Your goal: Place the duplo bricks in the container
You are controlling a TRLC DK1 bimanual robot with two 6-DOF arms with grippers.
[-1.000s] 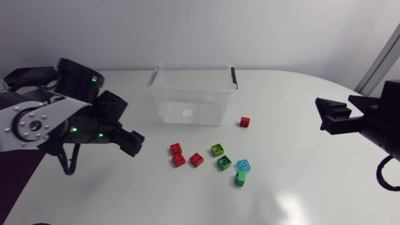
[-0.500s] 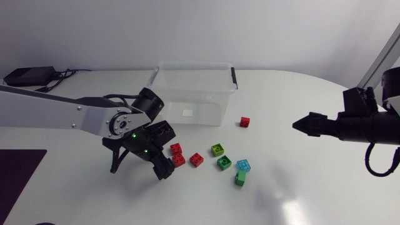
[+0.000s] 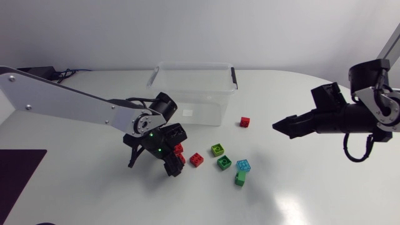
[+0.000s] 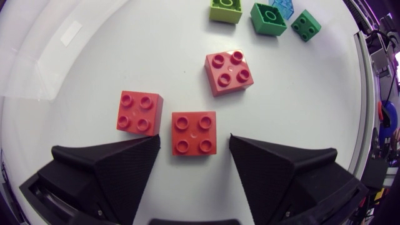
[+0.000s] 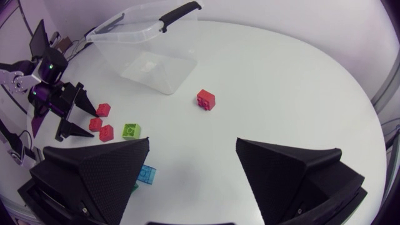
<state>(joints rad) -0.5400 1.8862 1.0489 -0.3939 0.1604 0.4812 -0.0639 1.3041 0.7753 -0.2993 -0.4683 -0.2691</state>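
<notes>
My left gripper (image 4: 194, 142) is open and stands low over a group of red bricks. One red brick (image 4: 194, 132) lies between its fingers (image 4: 115, 164) with a gap on each side. A second red brick (image 4: 139, 112) and a third (image 4: 229, 72) lie just ahead. In the head view this gripper (image 3: 172, 153) hides part of the red bricks (image 3: 178, 149). The clear container (image 3: 194, 90) stands behind them. My right gripper (image 3: 281, 125) hovers open over the table's right side, holding nothing, with a lone red brick (image 5: 206, 99) ahead of it.
A lime brick (image 3: 217, 150), a green brick (image 3: 224, 163), a clear blue brick (image 3: 244, 165) and another green brick (image 3: 240, 179) lie right of the red group. The lone red brick (image 3: 245, 122) sits by the container's right corner. Black handles sit on the container's rim.
My left arm has swung from the table's left to above the red bricks, and its jaws have narrowed. My right arm has pushed in toward the middle.
</notes>
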